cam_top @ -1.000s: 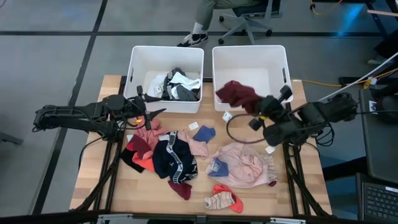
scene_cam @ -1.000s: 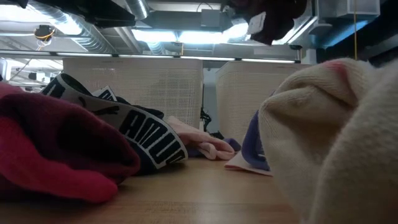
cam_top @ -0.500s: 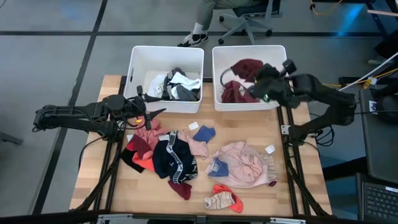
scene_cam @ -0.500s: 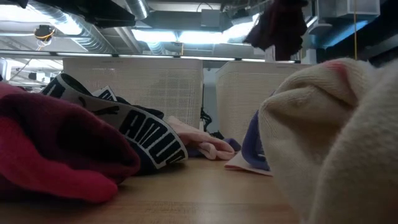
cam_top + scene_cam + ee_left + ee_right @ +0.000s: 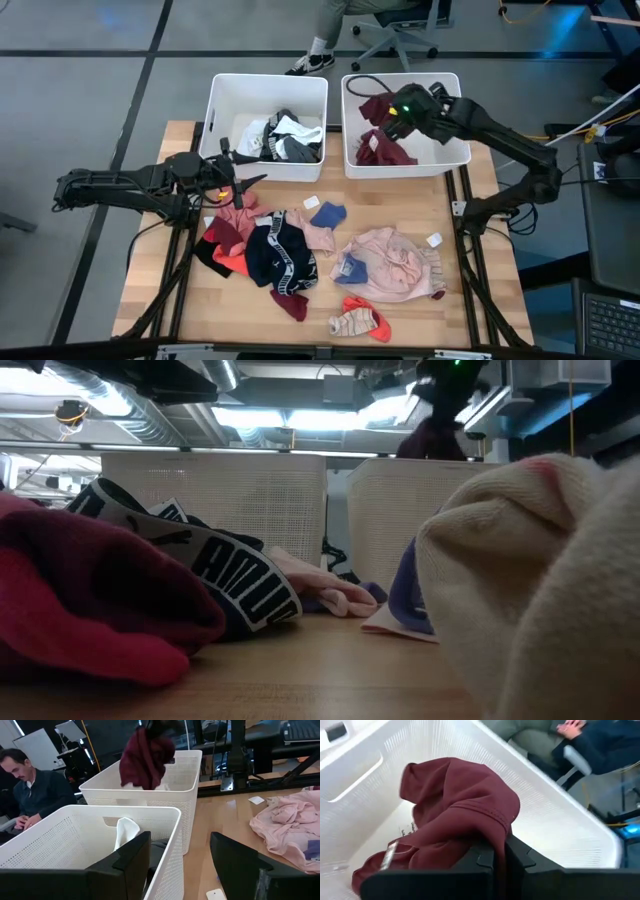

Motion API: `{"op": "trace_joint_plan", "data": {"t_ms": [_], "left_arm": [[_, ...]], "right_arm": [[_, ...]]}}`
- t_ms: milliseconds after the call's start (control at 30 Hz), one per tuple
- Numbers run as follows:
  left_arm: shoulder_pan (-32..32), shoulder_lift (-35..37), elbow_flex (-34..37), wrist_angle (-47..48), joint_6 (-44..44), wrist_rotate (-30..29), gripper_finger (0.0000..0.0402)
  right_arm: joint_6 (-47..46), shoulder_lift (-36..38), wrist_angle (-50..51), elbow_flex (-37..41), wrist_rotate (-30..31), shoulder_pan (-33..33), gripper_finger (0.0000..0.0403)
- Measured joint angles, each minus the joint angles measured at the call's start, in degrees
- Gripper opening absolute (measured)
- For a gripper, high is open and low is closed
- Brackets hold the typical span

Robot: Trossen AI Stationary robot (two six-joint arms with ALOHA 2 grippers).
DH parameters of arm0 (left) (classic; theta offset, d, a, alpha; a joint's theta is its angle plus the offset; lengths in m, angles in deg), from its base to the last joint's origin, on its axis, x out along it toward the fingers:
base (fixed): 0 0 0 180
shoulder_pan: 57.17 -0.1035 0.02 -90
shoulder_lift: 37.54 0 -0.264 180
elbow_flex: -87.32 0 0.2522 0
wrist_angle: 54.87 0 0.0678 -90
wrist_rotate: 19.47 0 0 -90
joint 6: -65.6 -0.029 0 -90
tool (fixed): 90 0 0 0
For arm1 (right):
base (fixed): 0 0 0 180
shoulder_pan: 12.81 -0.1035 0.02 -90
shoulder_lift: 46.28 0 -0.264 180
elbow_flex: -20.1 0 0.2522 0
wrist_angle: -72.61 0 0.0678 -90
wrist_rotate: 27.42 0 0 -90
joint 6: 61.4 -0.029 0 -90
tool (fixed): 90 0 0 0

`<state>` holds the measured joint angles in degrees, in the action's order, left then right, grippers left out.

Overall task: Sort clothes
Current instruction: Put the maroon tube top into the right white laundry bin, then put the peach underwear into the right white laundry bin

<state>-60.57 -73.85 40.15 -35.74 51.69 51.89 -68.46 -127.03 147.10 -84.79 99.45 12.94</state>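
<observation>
A: Maroon garment (image 5: pixel 378 128), one item: where is it hanging?

B: It is dangling over the right bin (image 5: pixel 452 158), far right of the desk (image 5: pixel 480 290), with its lower folds sagging inside the walls. The right claw (image 5: pixel 392 112) is pinching it, fingers closed tight on a fold, probably so it falls clear of the rim.

A: Orientation?

B: Its long axis is running vertically, bulk pointing down into the bin.

A: Other entries?

B: The left claw (image 5: pixel 181 857) is waiting near the left bin (image 5: pixel 222 158), fingers spread and holding nothing. Pink top (image 5: pixel 395 262), navy banded piece (image 5: pixel 280 255) and red items (image 5: pixel 228 240) are lying unsorted on the desk.
</observation>
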Motion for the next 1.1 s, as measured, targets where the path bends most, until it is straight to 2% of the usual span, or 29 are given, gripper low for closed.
{"op": "trace_joint_plan", "data": {"t_ms": [133,300,467,633,733,967,1100], "left_arm": [[0.0,0.0,0.0,0.0,0.0,0.0,0.0194],[0.0,0.0,0.0,0.0,-0.1,0.0,0.0194],[0.0,0.0,0.0,0.0,-0.2,0.0,0.0194],[0.0,0.0,0.0,0.0,-0.2,0.0,0.0194],[0.0,0.0,0.0,0.0,-0.2,0.0,0.0194],[0.0,0.0,0.0,0.0,-0.2,0.0,0.0194],[0.0,0.0,0.0,0.0,-0.2,0.0,0.0194]], "right_arm": [[1.3,-2.1,-4.4,3.5,-3.4,3.3,0.0017],[1.4,-5.3,-9.1,6.6,-3.5,5.7,0.0017],[1.3,-8.7,-11.4,7.7,-6.3,6.7,0.0017],[1.4,-11.5,-12.3,7.8,-6.6,6.6,0.0027],[1.4,-12.1,-12.2,7.8,-7.5,6.5,0.0062],[1.4,-11.3,-10.2,7.7,-11.7,6.5,0.0186],[1.2,-11.1,-5.2,5.4,-15.8,6.5,0.0239]]}}
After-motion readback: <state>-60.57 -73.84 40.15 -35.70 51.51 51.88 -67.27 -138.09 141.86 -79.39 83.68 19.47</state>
